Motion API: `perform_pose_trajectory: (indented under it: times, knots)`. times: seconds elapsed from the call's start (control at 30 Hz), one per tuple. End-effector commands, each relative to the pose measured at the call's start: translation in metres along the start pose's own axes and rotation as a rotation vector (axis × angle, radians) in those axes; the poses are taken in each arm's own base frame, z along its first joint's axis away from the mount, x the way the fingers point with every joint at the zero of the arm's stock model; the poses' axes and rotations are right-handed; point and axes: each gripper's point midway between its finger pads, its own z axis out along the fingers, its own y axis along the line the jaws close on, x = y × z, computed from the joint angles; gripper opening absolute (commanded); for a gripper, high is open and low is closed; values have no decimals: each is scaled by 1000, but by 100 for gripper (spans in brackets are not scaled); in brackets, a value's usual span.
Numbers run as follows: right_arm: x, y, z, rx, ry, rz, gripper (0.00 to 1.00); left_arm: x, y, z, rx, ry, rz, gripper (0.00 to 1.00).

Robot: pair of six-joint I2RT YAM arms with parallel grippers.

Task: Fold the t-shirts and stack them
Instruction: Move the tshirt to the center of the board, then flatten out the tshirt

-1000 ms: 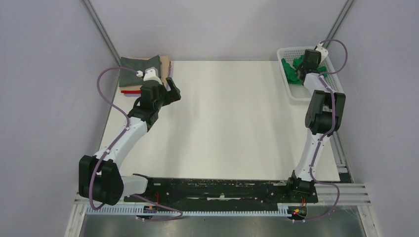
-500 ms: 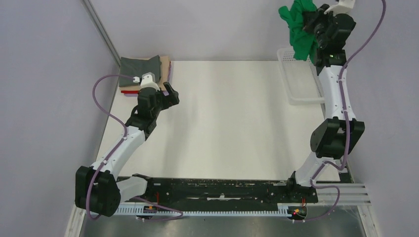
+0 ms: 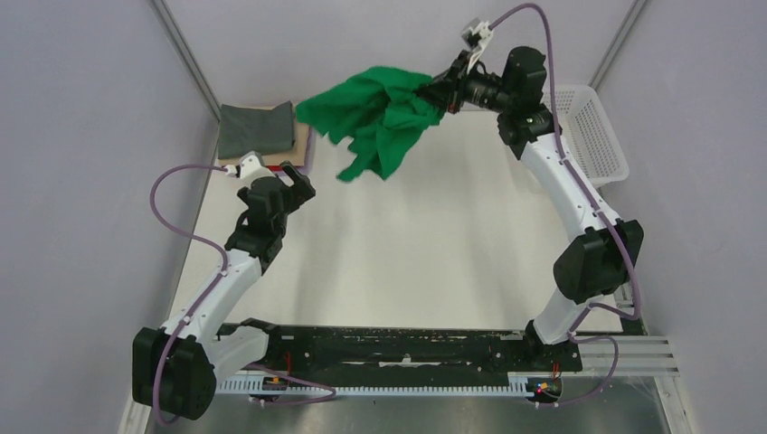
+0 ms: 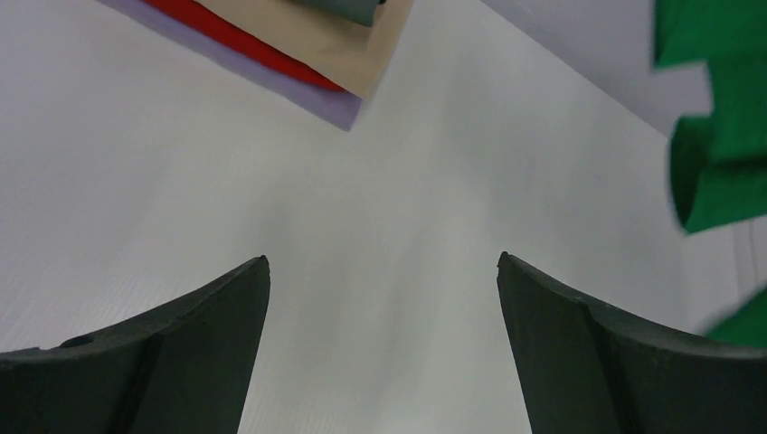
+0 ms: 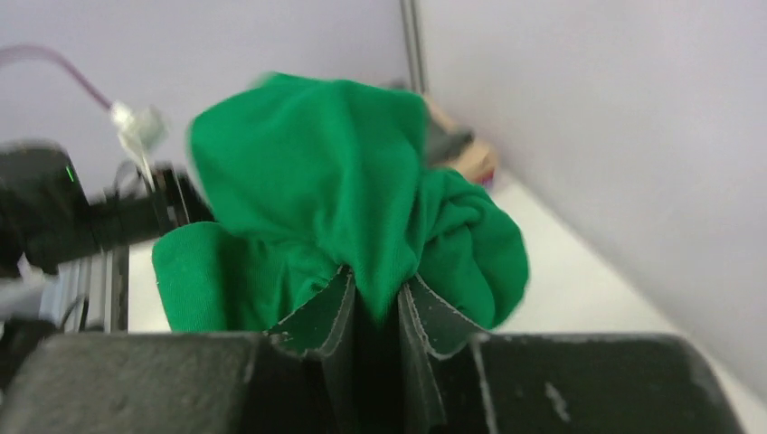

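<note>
Hovering low over the table (image 3: 407, 253) toward ten o'clock, my left gripper (image 4: 383, 262) has its fingers spread wide with nothing between them. Beyond it, at about twelve o'clock and well above the surface, my right gripper (image 5: 375, 294) is clenched on a bunched fold of the green t-shirt (image 3: 371, 117), which hangs crumpled in the air and touches nothing else. Farther back, the folded stack (image 3: 258, 127) sits at eleven o'clock, grey on top with tan and red beneath, and the white basket (image 3: 597, 136) stands at one o'clock. I judge this to be the carry step: the shirt is lifted but not yet spread. Next I must lower it onto the table and have my left gripper take an edge, so both can pull it flat.
</note>
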Motion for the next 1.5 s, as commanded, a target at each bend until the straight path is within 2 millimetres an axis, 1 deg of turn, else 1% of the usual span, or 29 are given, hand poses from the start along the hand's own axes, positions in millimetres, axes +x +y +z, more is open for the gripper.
perform_pose_trajectory:
  times: [0.0,0.03,0.07,0.1,0.13,0.17,0.2,0.23,0.27,0.33,0.37,0.43,0.53,0.57,0.6,0.73,0.8,0.87,0.97,1.07,1.1,1.13,1.17,1.2,1.23,1.27,1.33,1.37,1.47]
  knots:
    - [90,-7,-28,-12,172,26,23,-11,11,-6,-72,-51,-106,100]
    - [116,-18,-37,30,222,50,26,-8,13,-6,-81,-37,-110,100]
    - [145,-33,-49,91,272,99,32,-4,15,-6,-93,-20,-109,100]
    - [167,-50,-62,164,313,139,43,0,17,-6,-103,-2,-107,100]
    - [190,-70,-79,247,360,187,81,6,20,-6,-118,22,-100,100]
    - [210,-92,-99,362,411,226,97,12,22,-6,-130,44,-96,100]
    - [222,-111,-118,472,448,247,98,18,25,-6,-142,68,-89,100]
    - [236,-125,-138,574,482,258,98,24,27,-6,-153,93,-84,100]
    - [243,-134,-153,663,505,248,98,29,28,-6,-163,116,-82,100]
    - [254,-137,-174,765,527,226,98,39,28,-5,-171,169,-78,100]
    - [257,-137,-179,789,522,213,98,44,27,-4,-168,192,-78,100]
    - [257,-133,-186,797,510,166,98,51,24,-2,-154,224,-79,100]
    - [253,-129,-186,796,480,136,98,61,12,1,-105,282,-91,100]
    - [255,-123,-183,781,483,132,98,67,6,1,-78,318,-95,100]
    - [251,-122,-180,777,467,106,98,73,2,0,-59,350,-95,100]
    - [252,-111,-180,809,442,65,98,109,5,2,-49,457,-115,99]
    - [253,-100,-181,801,437,58,98,123,2,5,-27,504,-125,92]
    - [258,-92,-187,810,438,47,98,135,2,9,-25,538,-130,87]
    - [269,-79,-203,845,455,41,98,152,-5,13,5,605,-146,73]
    - [283,-60,-212,839,475,59,98,169,-11,13,42,678,-171,59]
    - [287,-52,-212,823,484,61,98,173,-13,13,56,694,-176,51]
    - [292,-43,-212,800,496,60,98,176,-15,12,70,707,-178,44]
    - [295,-35,-211,774,502,56,98,179,-15,12,79,717,-172,34]
    - [299,-26,-206,735,506,56,98,181,-16,12,86,726,-166,21]
    - [303,-18,-202,699,509,60,98,180,-17,11,91,731,-157,6]
    - [307,-8,-197,654,513,65,98,178,-18,11,101,731,-150,2]
    - [316,3,-190,615,514,74,96,172,-20,11,117,708,-135,2]
    - [321,5,-188,613,513,79,94,168,-21,10,123,692,-130,2]
    - [332,2,-188,644,486,120,90,159,-24,8,133,668,-124,2]
